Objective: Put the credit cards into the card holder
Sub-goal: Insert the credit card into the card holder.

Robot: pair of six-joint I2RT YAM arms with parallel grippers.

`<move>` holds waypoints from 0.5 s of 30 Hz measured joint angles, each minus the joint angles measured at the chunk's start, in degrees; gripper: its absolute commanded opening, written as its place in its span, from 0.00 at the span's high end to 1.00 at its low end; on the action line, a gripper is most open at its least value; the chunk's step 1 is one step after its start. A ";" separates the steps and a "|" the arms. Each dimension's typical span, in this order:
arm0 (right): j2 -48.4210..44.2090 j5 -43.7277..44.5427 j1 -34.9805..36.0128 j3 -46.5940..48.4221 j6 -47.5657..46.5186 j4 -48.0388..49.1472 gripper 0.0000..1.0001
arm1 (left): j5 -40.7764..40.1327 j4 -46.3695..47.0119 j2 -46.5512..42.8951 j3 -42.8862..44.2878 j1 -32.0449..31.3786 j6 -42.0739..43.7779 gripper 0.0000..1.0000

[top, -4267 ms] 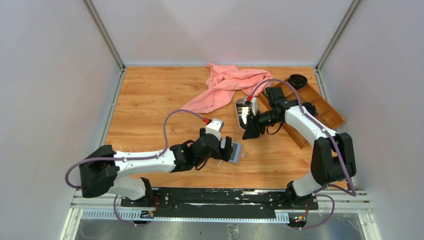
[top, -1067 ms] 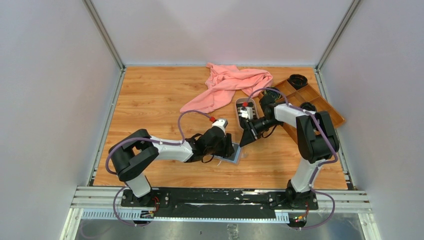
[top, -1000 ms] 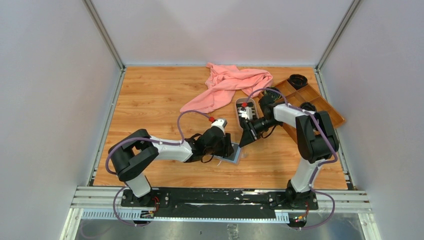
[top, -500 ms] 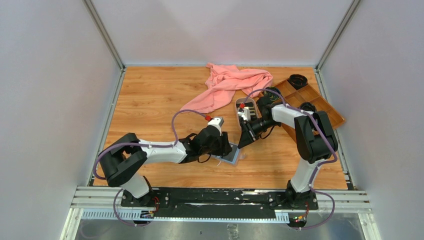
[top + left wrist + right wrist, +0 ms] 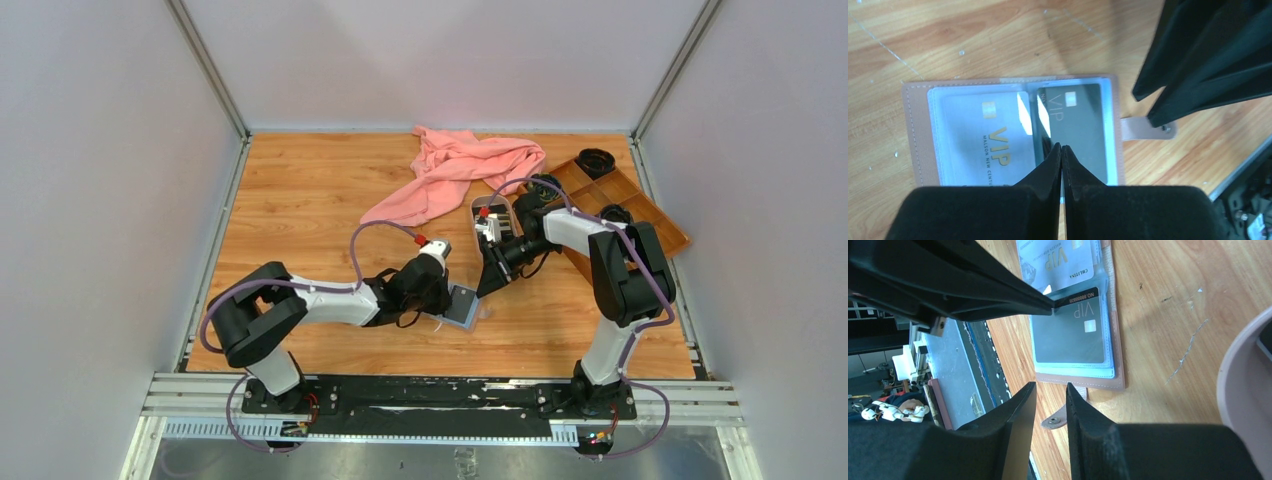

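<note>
From above, the holder (image 5: 466, 307) lies open and flat on the worktop (image 5: 300, 200), between your two claws. Your left claw (image 5: 447, 299) sits at its left side. Your right claw (image 5: 489, 286) hangs just beside its far right edge. The tray (image 5: 476, 207) behind the right wrist is too covered to count any cards in it.

In the left wrist view, your left claw is fully closed, its tips meeting over the fold between the two sleeves. I cannot tell whether a sleeve edge is nipped between them. A pale card (image 5: 980, 137) sits in the left sleeve and a dark card (image 5: 1080, 122) in the right. Expect the cards to be light, stiff and slick. A short edge is probably your best hold, since a flat face gives the tips nothing. The holder looks soft and light, so it will likely slide unless pinned.

In the right wrist view, your right claw is a narrow way open and holds nothing. The snap tab (image 5: 1055, 421) shows on the wood in the gap between its fingers. The left claw's point reaches the dark card's corner by the fold. The sleeves look floppy, so feed any card in slowly and squarely.
</note>
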 measured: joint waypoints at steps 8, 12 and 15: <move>0.57 0.02 0.07 0.02 -0.79 -0.28 0.68 | -1.16 -1.14 2.95 1.75 0.00 1.29 1.00; 1.33 0.04 0.33 0.02 -0.83 -0.42 0.68 | -1.51 -1.09 3.63 2.16 0.00 1.49 1.00; 1.55 0.17 0.50 0.02 -0.83 -0.50 0.68 | -1.62 -0.70 4.11 2.43 0.02 1.62 1.00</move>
